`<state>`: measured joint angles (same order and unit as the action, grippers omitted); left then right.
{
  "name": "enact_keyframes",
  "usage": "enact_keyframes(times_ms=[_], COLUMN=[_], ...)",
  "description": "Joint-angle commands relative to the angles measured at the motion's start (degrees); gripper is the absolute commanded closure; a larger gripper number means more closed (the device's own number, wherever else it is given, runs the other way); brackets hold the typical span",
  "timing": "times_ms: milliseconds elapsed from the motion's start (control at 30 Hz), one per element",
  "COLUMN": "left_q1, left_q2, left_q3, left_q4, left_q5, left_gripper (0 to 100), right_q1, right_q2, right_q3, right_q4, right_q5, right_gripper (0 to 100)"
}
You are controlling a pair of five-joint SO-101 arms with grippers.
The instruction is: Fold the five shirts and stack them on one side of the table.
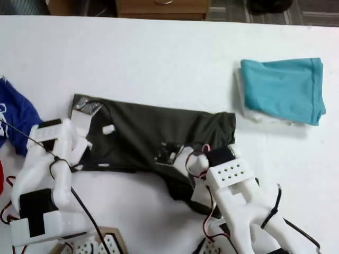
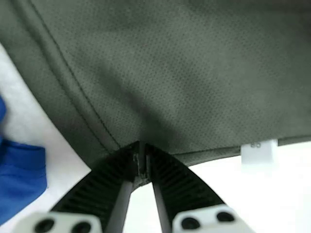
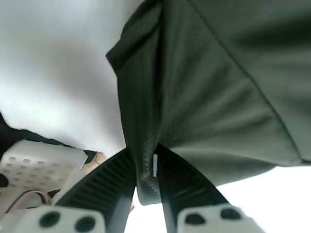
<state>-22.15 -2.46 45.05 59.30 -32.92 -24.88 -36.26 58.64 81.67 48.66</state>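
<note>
Now left gripper [image 2: 141,162] and right gripper [image 3: 151,171] each have jaws clamped on the dark olive fabric shirt [image 1: 143,132] (mid-frame).

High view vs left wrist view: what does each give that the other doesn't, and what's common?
High view adds: the folded teal shirt on the right side of the table, and the right gripper at the near edge of the dark green shirt. Left wrist view adds: a close look at the left gripper pinched shut on that shirt's hem. Shared: the dark green shirt, the blue shirt beside it, the white table.
</note>
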Motion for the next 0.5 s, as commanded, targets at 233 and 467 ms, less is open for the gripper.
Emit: enact_keyframes(times_ms=[233,467], left_q1=[-0.4,-0.4], left_q2=[0.4,0.4], left_q3=[0.4,0.4], left_q4=[-1.2,-1.2], left_q5=[-0.3,-0.3], left_gripper=[97,97], right_q1=[7.3,7.4], right_q2=[-2.3,-2.3], right_q3=[0.6,-15.3], right_q4=[-0.4,6.5], right_q5=[1.9,2.0], right_gripper=[84.7,86.3])
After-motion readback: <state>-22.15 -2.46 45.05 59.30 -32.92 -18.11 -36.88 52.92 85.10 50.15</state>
